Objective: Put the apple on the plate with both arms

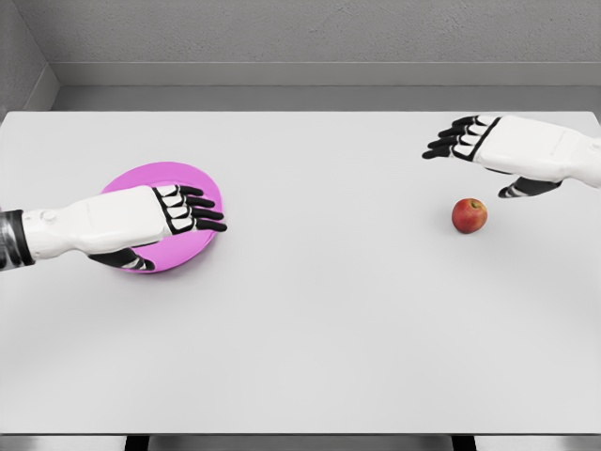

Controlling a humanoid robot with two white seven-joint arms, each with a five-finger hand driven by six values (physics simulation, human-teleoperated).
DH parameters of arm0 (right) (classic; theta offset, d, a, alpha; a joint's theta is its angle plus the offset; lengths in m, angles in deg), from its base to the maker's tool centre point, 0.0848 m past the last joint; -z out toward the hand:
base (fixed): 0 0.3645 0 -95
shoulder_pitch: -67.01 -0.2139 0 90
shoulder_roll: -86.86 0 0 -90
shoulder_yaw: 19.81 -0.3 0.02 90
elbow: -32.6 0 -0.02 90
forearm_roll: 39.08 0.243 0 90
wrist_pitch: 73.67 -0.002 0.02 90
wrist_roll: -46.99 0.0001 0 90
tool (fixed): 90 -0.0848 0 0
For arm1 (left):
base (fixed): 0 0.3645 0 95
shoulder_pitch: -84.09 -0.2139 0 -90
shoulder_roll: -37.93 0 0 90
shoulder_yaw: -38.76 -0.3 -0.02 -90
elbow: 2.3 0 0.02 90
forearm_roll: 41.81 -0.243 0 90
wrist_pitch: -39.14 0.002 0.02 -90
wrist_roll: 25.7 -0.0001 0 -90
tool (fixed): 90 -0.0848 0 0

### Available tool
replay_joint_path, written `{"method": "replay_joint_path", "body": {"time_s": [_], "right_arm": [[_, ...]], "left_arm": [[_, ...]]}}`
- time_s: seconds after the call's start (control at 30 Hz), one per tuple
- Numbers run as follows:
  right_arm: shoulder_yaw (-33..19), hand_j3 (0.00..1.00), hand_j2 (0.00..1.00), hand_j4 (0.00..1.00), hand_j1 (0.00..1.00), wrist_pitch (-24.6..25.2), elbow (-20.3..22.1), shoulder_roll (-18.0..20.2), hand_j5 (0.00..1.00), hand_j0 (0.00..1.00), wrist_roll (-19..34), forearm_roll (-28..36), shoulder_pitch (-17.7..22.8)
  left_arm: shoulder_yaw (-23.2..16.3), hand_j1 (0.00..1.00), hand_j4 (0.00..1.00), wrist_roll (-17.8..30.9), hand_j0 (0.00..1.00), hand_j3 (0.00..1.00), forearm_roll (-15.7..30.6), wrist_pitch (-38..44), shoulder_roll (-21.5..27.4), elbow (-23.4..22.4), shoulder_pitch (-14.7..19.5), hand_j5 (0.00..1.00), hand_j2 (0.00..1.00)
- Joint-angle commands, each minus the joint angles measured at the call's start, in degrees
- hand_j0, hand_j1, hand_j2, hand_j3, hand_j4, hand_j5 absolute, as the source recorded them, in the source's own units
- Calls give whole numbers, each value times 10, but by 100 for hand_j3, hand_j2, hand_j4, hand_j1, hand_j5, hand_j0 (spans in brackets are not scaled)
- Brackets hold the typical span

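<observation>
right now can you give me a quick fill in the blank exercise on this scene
1. The apple lies on the ____.
2. The plate is ____ in colour.
3. The left robot hand is over the ____.
4. The right robot hand, fingers spread, holds ____.

Missing words: table; pink; plate; nothing

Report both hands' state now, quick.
Left hand: open, fingers extended over the pink plate, holding nothing.
Right hand: open, fingers spread, hovering above and behind the apple, not touching it.
</observation>
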Motion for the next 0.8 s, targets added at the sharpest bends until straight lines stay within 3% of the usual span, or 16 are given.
{"method": "replay_joint_path", "body": {"time_s": [0.0,0.1,0.13,0.2,0.27,0.33,0.47,0.6,0.77], "right_arm": [[0,100,100,100,100,1,7,0,100,100,1,3,-1],[-3,100,100,100,100,1,11,1,100,100,2,3,-3],[-5,100,100,100,100,1,32,10,100,100,3,3,-3],[-11,100,100,100,100,1,34,35,100,100,9,16,1],[-19,100,100,100,100,1,22,64,100,100,75,121,24],[-20,100,100,100,100,1,-9,72,100,100,82,187,34],[-14,100,100,100,100,1,-40,68,100,100,82,253,41],[-12,100,100,100,100,1,-46,33,100,100,82,253,40],[22,100,100,100,100,14,-78,27,100,100,82,244,39]], "left_arm": [[1,100,100,5,100,100,4,1,0,0,0,100,100],[1,100,100,12,100,100,4,1,0,0,3,100,100],[1,100,100,14,100,100,4,1,0,0,3,100,100],[2,100,100,17,100,100,4,1,0,0,3,100,100],[2,100,100,23,100,100,4,1,0,-4,7,100,100],[1,100,100,23,100,100,4,1,0,-4,10,100,100],[0,100,100,42,100,100,4,1,-1,-4,13,100,100],[-2,100,100,42,100,100,5,1,-5,-17,14,100,100],[-2,100,100,42,100,100,5,1,-8,-26,15,100,100]]}}
